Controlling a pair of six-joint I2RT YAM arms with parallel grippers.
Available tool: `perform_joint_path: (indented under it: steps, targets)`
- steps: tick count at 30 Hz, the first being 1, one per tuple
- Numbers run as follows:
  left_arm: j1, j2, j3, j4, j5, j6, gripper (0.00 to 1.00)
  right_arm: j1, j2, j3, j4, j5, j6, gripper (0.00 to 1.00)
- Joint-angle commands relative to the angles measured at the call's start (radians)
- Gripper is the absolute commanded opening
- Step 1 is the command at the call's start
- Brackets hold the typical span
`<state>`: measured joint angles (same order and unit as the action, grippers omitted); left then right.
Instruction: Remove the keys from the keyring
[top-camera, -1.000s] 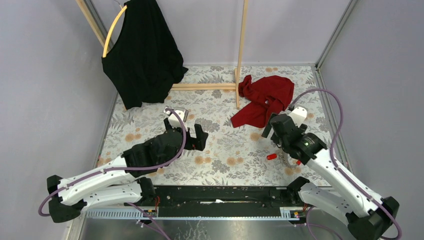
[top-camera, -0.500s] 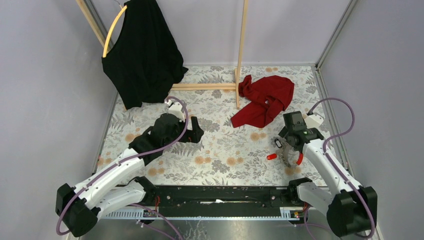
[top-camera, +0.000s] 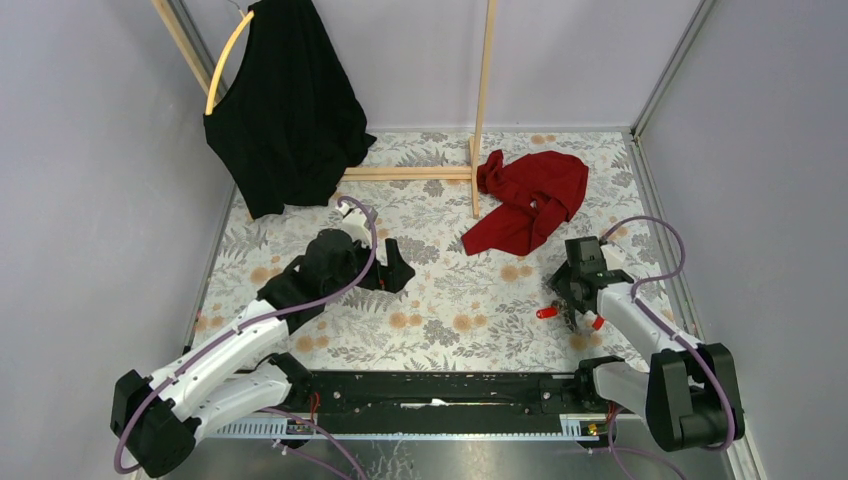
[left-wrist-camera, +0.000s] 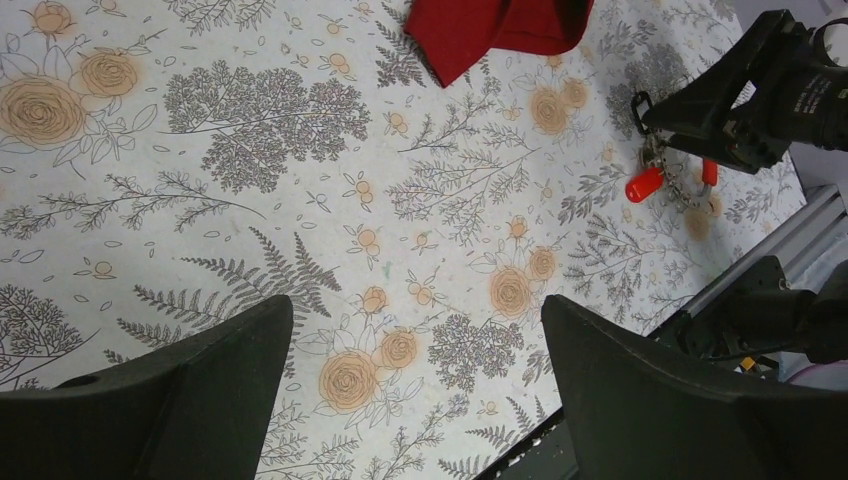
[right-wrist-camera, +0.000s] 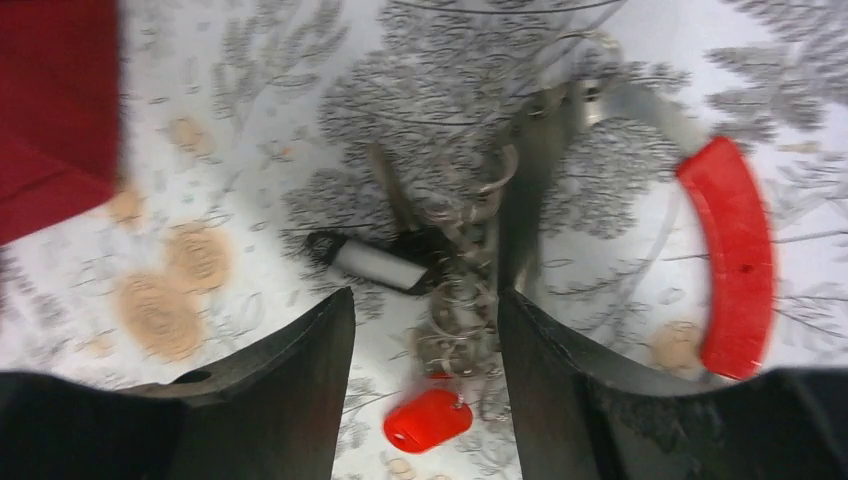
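Note:
The keys lie on the floral mat at the right, bunched on small metal rings (right-wrist-camera: 462, 300). One key has a black oblong head (right-wrist-camera: 380, 262) and one has a small red tag (right-wrist-camera: 428, 420), which also shows in the top view (top-camera: 545, 313). The keyring strap (right-wrist-camera: 640, 105) is a thin grey-white loop with a bright red section (right-wrist-camera: 735, 255) and lies beside them. My right gripper (right-wrist-camera: 425, 305) is open and low over the bunch, its jaws on either side of the rings. My left gripper (left-wrist-camera: 415, 305) is open and empty above the mat's middle (top-camera: 392, 268).
A red cloth (top-camera: 530, 200) lies crumpled behind the keys. A wooden rack (top-camera: 482, 100) stands at the back with a black garment (top-camera: 285, 120) on a yellow hanger hoop (top-camera: 225, 60). The mat's right edge (top-camera: 655, 230) runs close to my right arm.
My right gripper has swung down and in over the key bunch. My left arm has come down slightly.

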<state>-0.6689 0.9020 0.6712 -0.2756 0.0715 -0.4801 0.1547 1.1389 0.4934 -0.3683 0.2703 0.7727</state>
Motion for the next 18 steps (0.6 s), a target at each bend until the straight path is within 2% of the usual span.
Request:
perform_joint_path:
  steps: [1, 6, 9, 12, 14, 18]
  targets:
    - [0.006, -0.041, -0.012, 0.05, 0.037, -0.012, 0.99, 0.033, -0.047, -0.059, 0.098, -0.112, 0.075, 0.62]
    - [0.005, -0.053, -0.018, 0.046, 0.037, -0.02, 0.99, 0.215, -0.051, -0.058, 0.106, -0.087, 0.179, 0.65]
    - [0.007, -0.061, -0.024, 0.045, 0.032, -0.028, 0.99, 0.374, 0.026, -0.025, 0.158, -0.064, 0.269, 0.65]
    - [0.006, -0.07, -0.027, 0.038, 0.026, -0.036, 0.99, 0.541, 0.174, 0.087, 0.19, -0.042, 0.324, 0.65]
    - [0.007, -0.079, -0.029, 0.034, 0.02, -0.042, 0.99, 0.628, 0.267, 0.23, 0.145, -0.016, 0.308, 0.66]
    - [0.006, -0.088, -0.032, 0.027, 0.023, -0.054, 0.99, 0.686, 0.285, 0.362, -0.003, 0.068, 0.235, 0.72]
